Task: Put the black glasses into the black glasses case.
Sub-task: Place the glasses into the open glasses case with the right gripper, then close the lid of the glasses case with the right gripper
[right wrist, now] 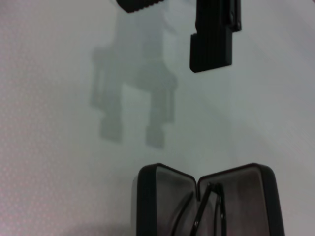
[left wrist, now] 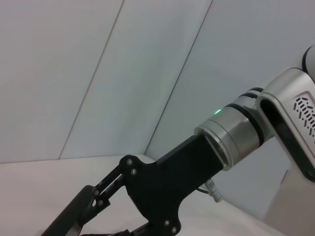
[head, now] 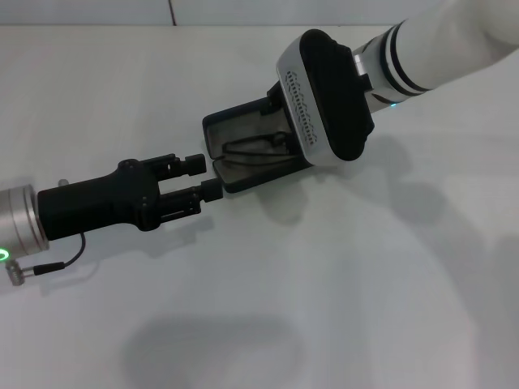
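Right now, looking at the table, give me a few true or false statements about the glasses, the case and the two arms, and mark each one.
1. The black glasses case is lying open on the table. True.
2. The black glasses are lying on the bare table beside the case. False: they sit inside the open case.
3. The left gripper has its jaws spread, right at the case's near edge. True.
4. The right gripper is parked far off to the side. False: the right arm reaches over the case and covers part of it.
5. The case lid is shut. False: the grey lining shows.
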Tool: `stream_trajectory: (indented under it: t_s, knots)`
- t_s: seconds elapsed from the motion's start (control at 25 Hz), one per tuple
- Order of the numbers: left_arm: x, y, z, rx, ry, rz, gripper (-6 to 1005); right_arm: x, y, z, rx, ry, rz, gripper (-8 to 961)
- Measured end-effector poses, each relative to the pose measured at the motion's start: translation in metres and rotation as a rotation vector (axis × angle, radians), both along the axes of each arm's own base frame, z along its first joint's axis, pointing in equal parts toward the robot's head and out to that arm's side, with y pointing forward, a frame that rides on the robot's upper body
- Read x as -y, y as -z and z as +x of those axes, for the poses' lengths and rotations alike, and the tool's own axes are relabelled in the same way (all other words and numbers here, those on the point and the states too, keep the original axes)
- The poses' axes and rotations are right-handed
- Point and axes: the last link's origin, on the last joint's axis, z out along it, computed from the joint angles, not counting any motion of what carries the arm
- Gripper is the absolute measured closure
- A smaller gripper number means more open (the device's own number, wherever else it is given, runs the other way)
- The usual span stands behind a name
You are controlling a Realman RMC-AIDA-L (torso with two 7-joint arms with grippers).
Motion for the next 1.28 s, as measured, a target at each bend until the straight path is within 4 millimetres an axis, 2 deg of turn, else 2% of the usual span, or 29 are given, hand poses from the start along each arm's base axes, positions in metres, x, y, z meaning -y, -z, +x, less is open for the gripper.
stream_trajectory:
  t_s: [0.12, 0.32, 0.56, 0.8, 1.04, 1.08, 1.16, 1.28]
  knots:
    - [0.000, 0.000, 0.000, -0.002, -0.001, 0.001, 359, 0.004, 0.000, -0.002, -0.004, -0.009, -0.018, 527]
    - [0.001, 0.000, -0.001, -0.006, -0.003, 0.002, 354, 0.017, -0.006, -0.005, -0.017, -0.013, -0.074, 527]
    - [0.001, 0.001, -0.002, -0.006, -0.005, 0.000, 348, 0.017, -0.036, -0.001, -0.103, 0.092, -0.112, 526]
    - [0.001, 0.001, -0.002, -0.011, -0.001, -0.007, 341, 0.018, -0.070, 0.012, -0.285, 0.250, -0.155, 517]
    - [0.001, -0.005, 0.002, 0.005, 0.016, -0.014, 335, 0.015, -0.131, 0.043, -0.673, 0.493, -0.184, 500]
    - [0.001, -0.006, 0.002, 0.009, 0.019, -0.015, 334, 0.015, -0.131, 0.043, -0.673, 0.493, -0.184, 497]
    - [0.001, -0.010, 0.004, 0.023, 0.031, -0.020, 332, 0.023, -0.160, 0.070, -0.883, 0.610, -0.232, 491]
    - [0.000, -0.013, 0.006, 0.031, 0.038, -0.030, 329, 0.036, -0.179, 0.101, -1.009, 0.701, -0.270, 482]
